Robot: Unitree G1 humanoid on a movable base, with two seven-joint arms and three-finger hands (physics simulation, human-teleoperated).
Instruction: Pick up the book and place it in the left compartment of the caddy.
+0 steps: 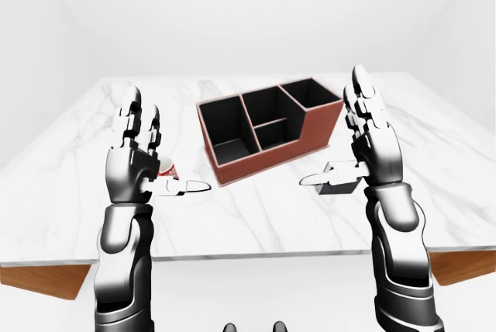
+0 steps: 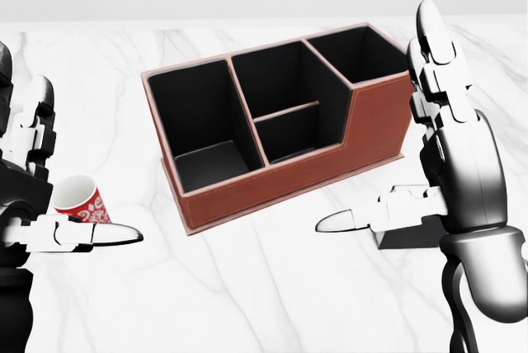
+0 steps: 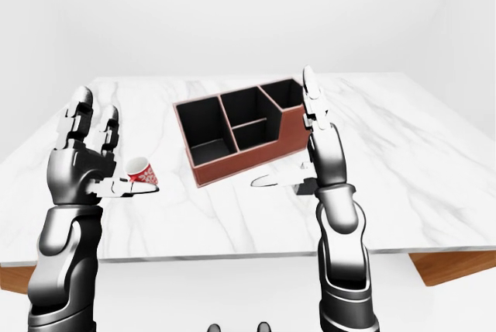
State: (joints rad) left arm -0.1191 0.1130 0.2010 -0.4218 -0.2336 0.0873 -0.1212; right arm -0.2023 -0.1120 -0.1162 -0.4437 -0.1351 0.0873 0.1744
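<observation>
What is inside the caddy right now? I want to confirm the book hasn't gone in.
All four compartments of the caddy show only dark lining. The book lies on the table beside it, mostly hidden by the right hand.

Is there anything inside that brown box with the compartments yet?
No. In the head view every compartment of the caddy shows only its bare black lining, and both hands are raised open beside it.

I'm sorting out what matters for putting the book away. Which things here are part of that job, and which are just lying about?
Part of the job:
- book, dark, mostly hidden behind the right hand
- caddy, its left compartment empty

Just lying about:
- red patterned cup, beside the left hand
- marble table
</observation>
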